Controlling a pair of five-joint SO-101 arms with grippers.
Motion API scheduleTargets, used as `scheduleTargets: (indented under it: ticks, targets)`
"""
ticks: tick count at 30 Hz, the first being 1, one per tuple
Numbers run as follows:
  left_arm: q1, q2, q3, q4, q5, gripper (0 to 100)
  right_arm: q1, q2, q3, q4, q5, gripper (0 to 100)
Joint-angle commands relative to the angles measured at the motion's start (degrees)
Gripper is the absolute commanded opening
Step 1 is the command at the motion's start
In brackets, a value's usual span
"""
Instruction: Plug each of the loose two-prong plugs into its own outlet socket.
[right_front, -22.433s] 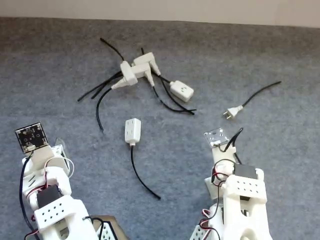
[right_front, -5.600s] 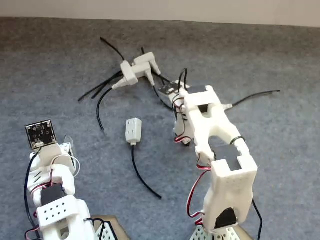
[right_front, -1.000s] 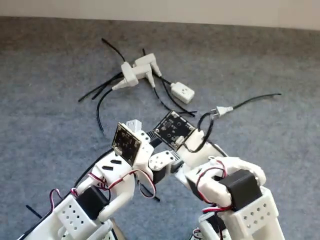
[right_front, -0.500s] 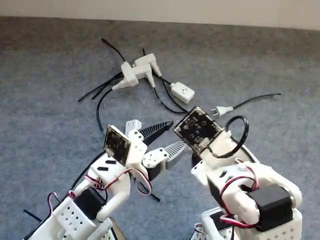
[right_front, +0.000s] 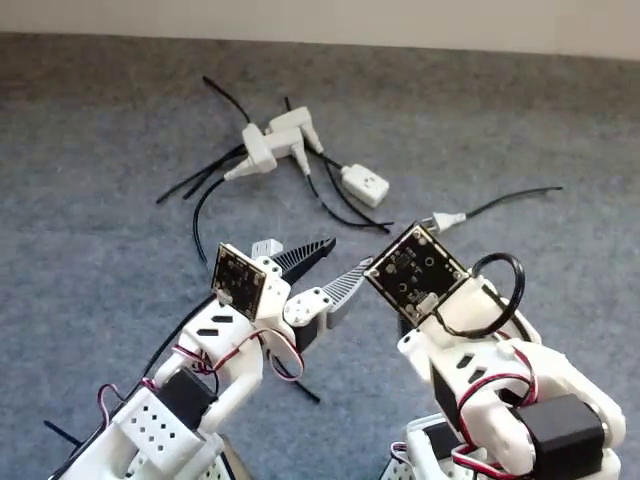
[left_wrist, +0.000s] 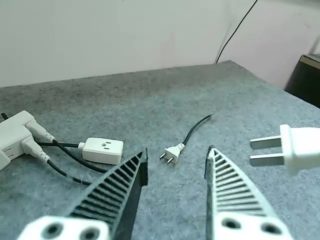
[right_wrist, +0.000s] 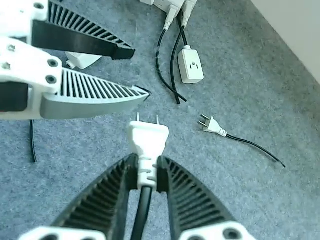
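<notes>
My right gripper (right_wrist: 146, 167) is shut on a white two-prong plug (right_wrist: 147, 139), prongs pointing away from the wrist; its black cord (right_front: 497, 288) runs back between the fingers. This held plug (left_wrist: 292, 150) hangs beside my left gripper (left_wrist: 176, 157), which is open and empty above the carpet. In the high view the left gripper (right_front: 338, 262) sits mid-table over a partly hidden white socket block (right_front: 266, 246). A loose plug (right_front: 445, 220) lies on the carpet to the right, and a single white socket (right_front: 364, 183) lies farther back.
A white socket cluster (right_front: 270, 140) with plugs and black cords in it lies at the back. Loose black cords trail left of it and toward the single socket (right_wrist: 191, 65). Grey carpet is bare at the far right and far left.
The right wrist has drawn back to the right with its plug. The left gripper's spread fingers have come into view and shifted slightly toward the back.
</notes>
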Motion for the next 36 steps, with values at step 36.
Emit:
scheduleTargets:
  ticks: [36]
  targets:
    - [-28.5, 13.7, -12.3, 33.8, -4.3, 24, 2.6, 37.7, -19.3, 2.2, -10.2, 0.6]
